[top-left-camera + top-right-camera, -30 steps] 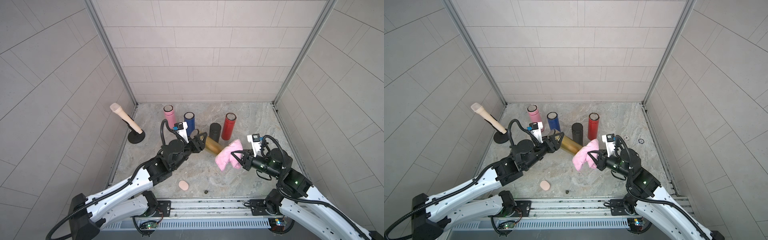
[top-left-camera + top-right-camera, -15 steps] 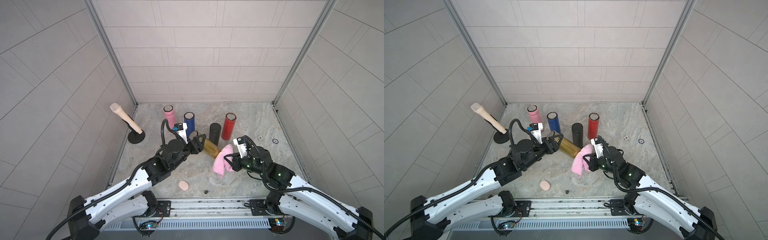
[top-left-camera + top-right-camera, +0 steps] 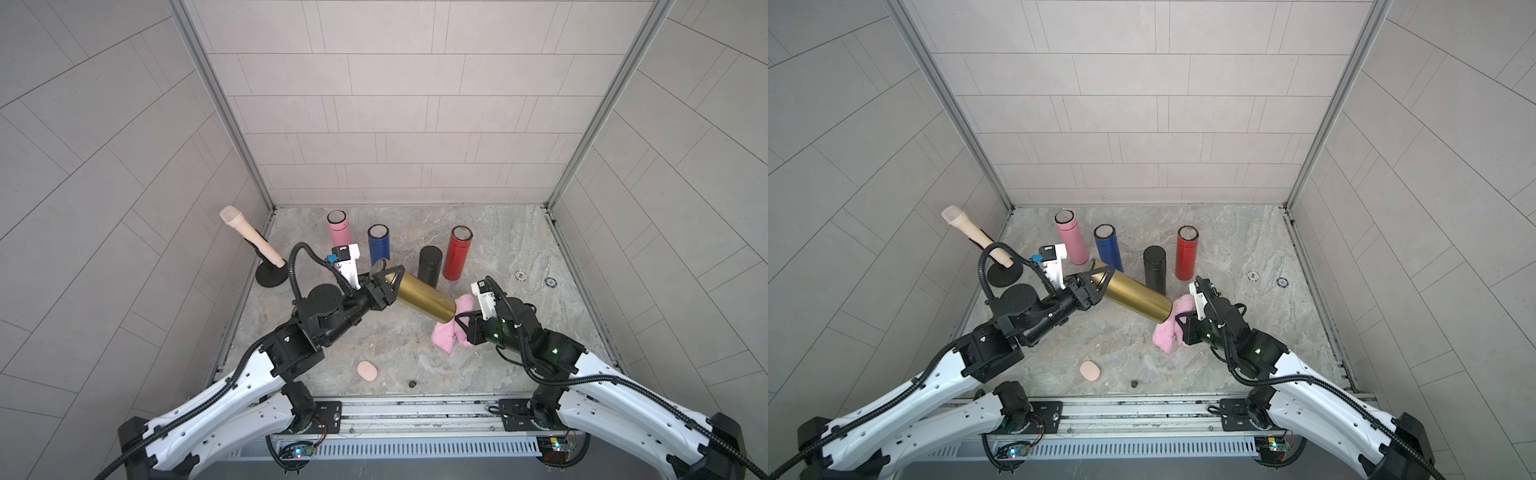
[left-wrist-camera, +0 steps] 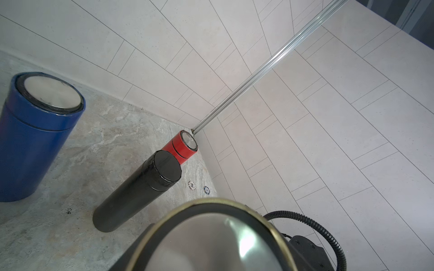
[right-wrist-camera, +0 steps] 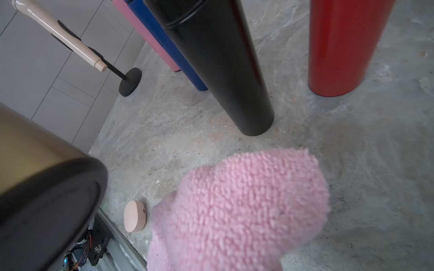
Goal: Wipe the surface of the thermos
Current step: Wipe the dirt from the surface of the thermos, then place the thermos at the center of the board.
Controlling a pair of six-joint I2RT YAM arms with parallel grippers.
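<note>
A gold thermos [image 3: 422, 296] [image 3: 1138, 296] hangs tilted above the stone floor, cap end in my left gripper [image 3: 388, 282] [image 3: 1100, 282], which is shut on it. Its steel cap [image 4: 211, 244] shows at the bottom of the left wrist view. My right gripper [image 3: 463, 328] [image 3: 1181, 328] is shut on a pink cloth [image 3: 446, 338] [image 3: 1165, 334]. The cloth [image 5: 242, 211] sits just beside and below the thermos's black base [image 5: 47, 199]; I cannot tell whether they touch. The cloth hides the right gripper's fingers.
Pink [image 3: 338, 228], blue [image 3: 378, 245], black [image 3: 429, 266] and red [image 3: 457, 253] thermoses stand behind. A beige handle on a black stand [image 3: 270, 276] leans at the left wall. A peach oval [image 3: 367, 370] and a dark bit [image 3: 412, 384] lie near the front rail. Two chips [image 3: 519, 274] lie right.
My right gripper has carried the pink cloth leftwards and down to the thermos's base end. The gold thermos has swung to lie longer and flatter in the left gripper.
</note>
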